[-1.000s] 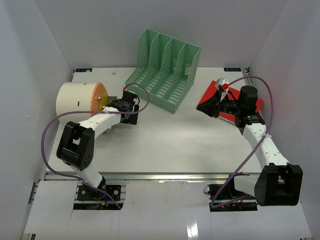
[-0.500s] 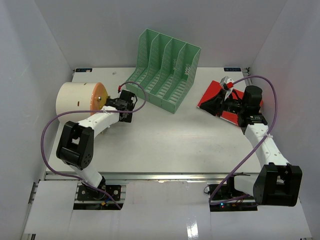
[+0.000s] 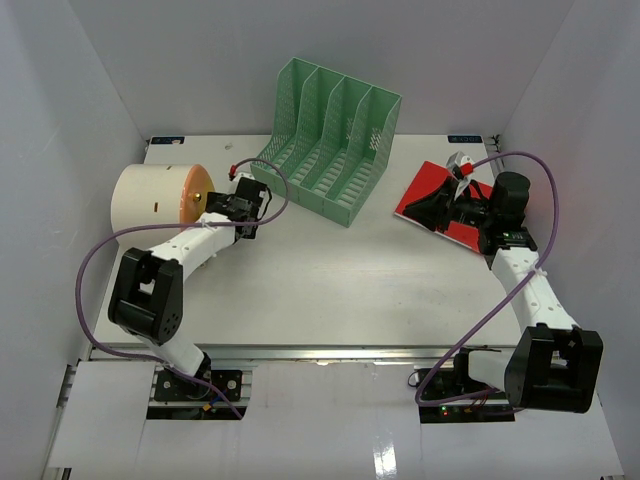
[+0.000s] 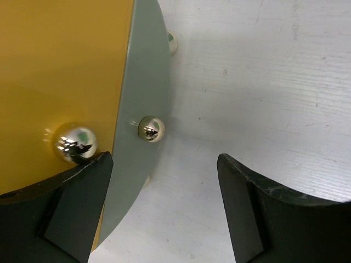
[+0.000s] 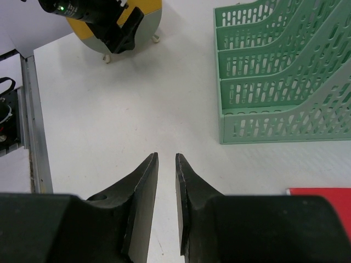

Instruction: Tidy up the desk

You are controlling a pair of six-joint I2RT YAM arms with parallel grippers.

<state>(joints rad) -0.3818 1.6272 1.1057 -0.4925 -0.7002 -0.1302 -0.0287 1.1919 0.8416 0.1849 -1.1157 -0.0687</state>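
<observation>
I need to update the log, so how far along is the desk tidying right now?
Nothing looks put away yet: the slots of the green file organizer look empty. In hand: the open left gripper straddles the yellow front rim of the white cylindrical container; the right gripper, nearly shut and empty, hovers at the red book. Left to do: both lie loose on the desk.

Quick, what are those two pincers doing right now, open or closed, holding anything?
Left pincer: open, empty, at the rim of the yellow-faced drum.
Right pincer: nearly closed, empty.
</observation>
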